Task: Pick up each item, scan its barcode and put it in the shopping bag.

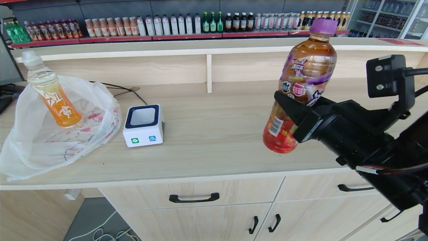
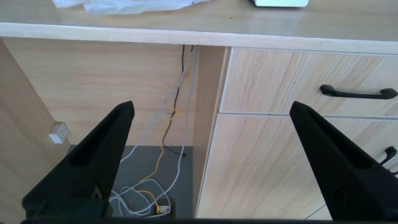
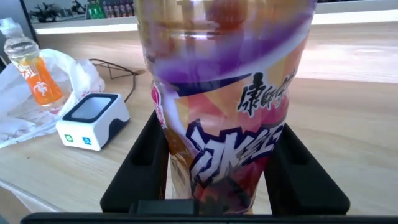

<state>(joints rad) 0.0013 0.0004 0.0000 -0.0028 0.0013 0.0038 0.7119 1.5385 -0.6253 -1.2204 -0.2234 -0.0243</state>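
Our right gripper (image 3: 217,149) has its jaws clamped around the middle of the purple-capped tea bottle (image 1: 306,77). The bottle stands nearly upright between them, held above the wooden counter (image 1: 217,134), and its barcode (image 1: 276,126) sits just below the near finger. Well away from these jaws, the white barcode scanner (image 1: 143,125) rests on the counter. Farther off, just beside it, lies the translucent shopping bag (image 1: 40,150) with an orange drink bottle (image 1: 51,92) leaning inside. Our left gripper (image 2: 211,124) is held in front of the counter edge with its jaws spread wide, and a drawer front (image 2: 298,81) and loose cables (image 2: 168,143) lie beyond them.
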